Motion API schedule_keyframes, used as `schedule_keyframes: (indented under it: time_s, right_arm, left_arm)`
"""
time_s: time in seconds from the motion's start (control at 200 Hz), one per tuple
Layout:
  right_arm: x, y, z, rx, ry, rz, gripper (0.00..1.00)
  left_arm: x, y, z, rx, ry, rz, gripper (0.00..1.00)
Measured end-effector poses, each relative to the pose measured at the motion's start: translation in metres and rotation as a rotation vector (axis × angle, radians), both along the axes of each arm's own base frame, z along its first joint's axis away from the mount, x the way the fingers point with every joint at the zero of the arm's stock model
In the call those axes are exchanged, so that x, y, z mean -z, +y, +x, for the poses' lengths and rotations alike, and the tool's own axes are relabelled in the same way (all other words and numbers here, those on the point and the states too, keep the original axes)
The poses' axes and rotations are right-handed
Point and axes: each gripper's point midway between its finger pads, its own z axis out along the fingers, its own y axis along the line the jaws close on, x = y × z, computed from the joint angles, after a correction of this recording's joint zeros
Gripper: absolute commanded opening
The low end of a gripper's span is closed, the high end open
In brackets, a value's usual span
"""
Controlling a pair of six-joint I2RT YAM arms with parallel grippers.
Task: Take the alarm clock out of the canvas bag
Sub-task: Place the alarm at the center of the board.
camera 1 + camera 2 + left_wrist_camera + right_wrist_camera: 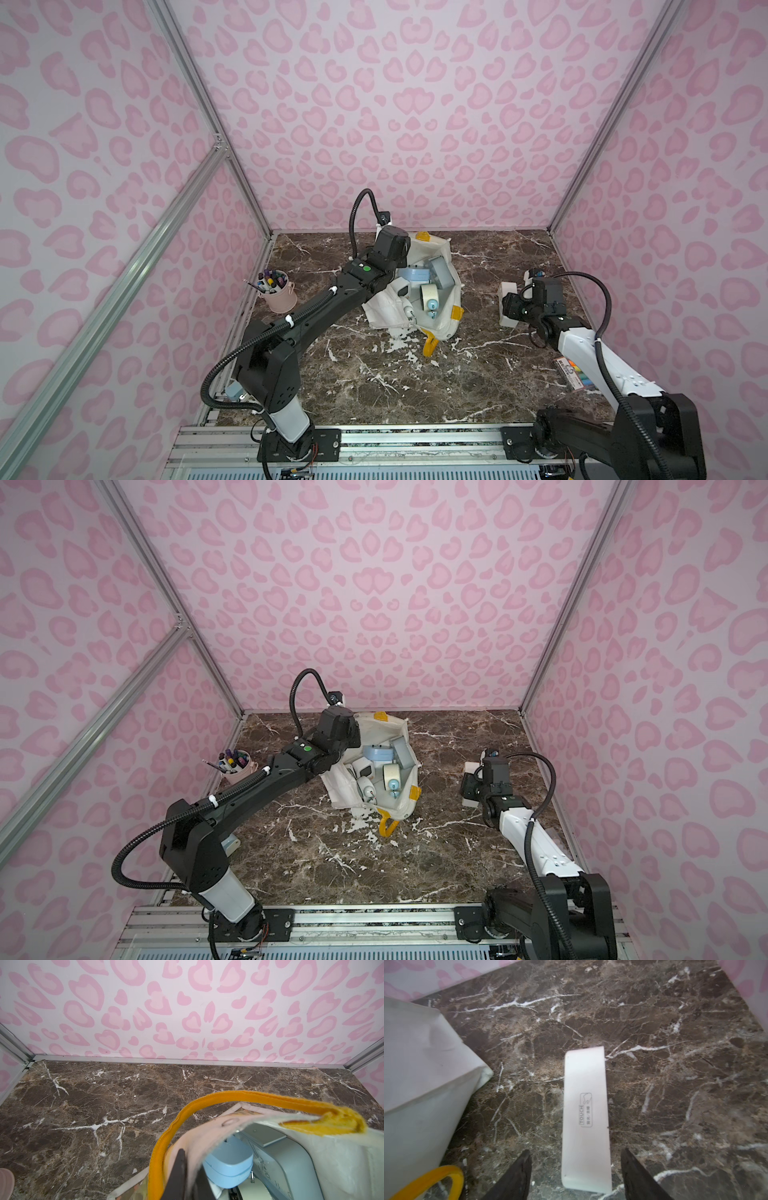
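The off-white canvas bag (386, 309) (345, 789) with yellow handles lies open at the back middle of the marble table. Inside it I see a light blue clock (413, 275) (228, 1163), a grey-blue clock (442, 270) (280, 1163) and a cream one (428, 293). My left gripper (190, 1159) is shut on the bag's rim cloth beside the yellow strap (207, 1103). A white alarm clock (508, 289) (471, 767) (585, 1105) stands on the table to the right of the bag. My right gripper (576, 1149) is open over it, with a gap between each finger and the clock.
A pink pen bucket (278, 297) full of markers stands at the left wall. A flat pack of coloured markers (577, 374) lies by the right wall under my right arm. One yellow handle (430, 347) spills onto the table in front of the bag.
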Motion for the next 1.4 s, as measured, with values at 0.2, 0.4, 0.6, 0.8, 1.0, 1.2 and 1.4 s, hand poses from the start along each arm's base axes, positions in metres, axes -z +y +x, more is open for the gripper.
schedule_keyframes:
  time_s: [0.2, 0.4, 0.6, 0.8, 1.0, 1.2, 1.4]
  right_arm:
    - [-0.037, 0.043, -0.002, -0.103, -0.099, 0.051, 0.68]
    - [-0.082, 0.119, -0.013, -0.299, -0.225, 0.09, 0.66]
    - [-0.097, 0.18, -0.027, -0.485, -0.272, 0.055, 0.65]
    - [-0.089, 0.228, -0.033, -0.633, -0.242, 0.01, 0.63]
    - [-0.06, 0.266, -0.028, -0.726, -0.124, -0.027, 0.58]
    - [-0.02, 0.271, -0.017, -0.716, 0.009, -0.095, 0.53]
    - [0.003, 0.27, -0.01, -0.701, 0.068, -0.131, 0.5]
  left_arm:
    - [0.0, 0.0, 0.0, 0.002, -0.003, 0.003, 0.03]
    - [0.0, 0.0, 0.001, 0.002, -0.004, 0.005, 0.03]
    - [-0.001, 0.001, 0.002, 0.005, -0.009, 0.011, 0.03]
    - [-0.002, 0.001, 0.002, 0.008, -0.012, 0.015, 0.03]
    - [-0.004, 0.0, 0.003, 0.011, -0.019, 0.018, 0.03]
    - [-0.007, 0.003, 0.003, 0.007, -0.03, 0.036, 0.03]
    - [-0.012, 0.004, 0.004, 0.011, -0.051, 0.06, 0.03]
